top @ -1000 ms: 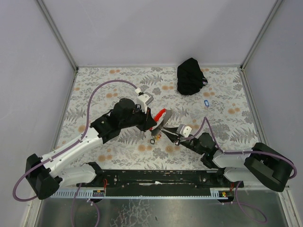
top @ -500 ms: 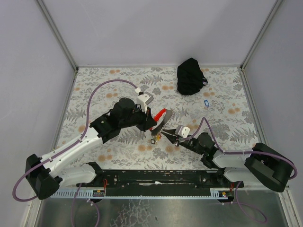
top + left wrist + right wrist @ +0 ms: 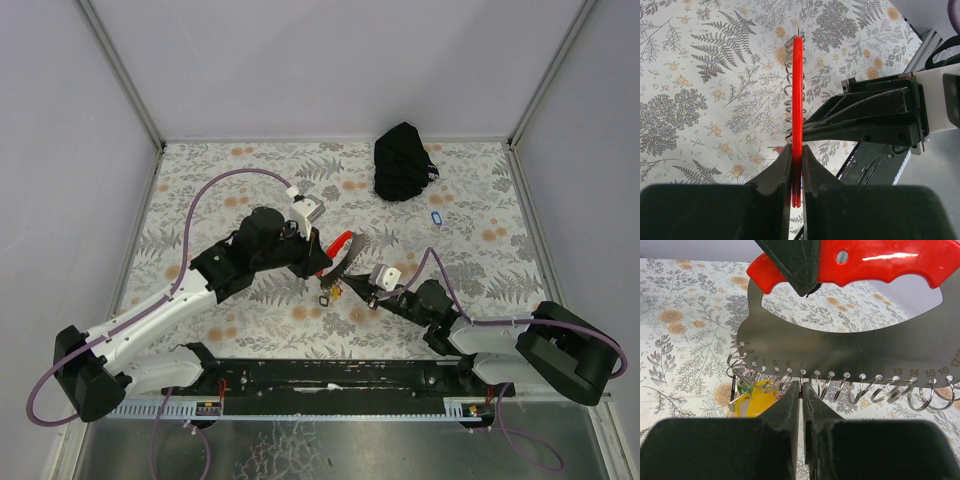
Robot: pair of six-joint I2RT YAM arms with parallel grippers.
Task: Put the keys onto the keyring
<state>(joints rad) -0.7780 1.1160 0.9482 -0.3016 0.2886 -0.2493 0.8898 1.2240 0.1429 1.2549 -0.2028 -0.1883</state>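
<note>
The keyring (image 3: 338,252) is a red curved strap (image 3: 797,85) on a silvery plate (image 3: 840,350) with a row of small rings. My left gripper (image 3: 796,150) is shut on the strap and holds it upright above the table. My right gripper (image 3: 801,386) is shut on one thin ring under the plate's mark 7. A yellow tag (image 3: 760,396) hangs at the left rings, with a sliver of green (image 3: 742,389) beside it. The blue key (image 3: 433,219) lies on the table, far right of both grippers (image 3: 335,275).
A black pouch (image 3: 403,160) sits at the back right. A small black oblong piece (image 3: 322,299) hangs from the keyring beside the yellow tag. Grey walls enclose the table on three sides.
My right gripper has edged slightly left, closer under the keyring. My left gripper still holds the red strap in the same place.
</note>
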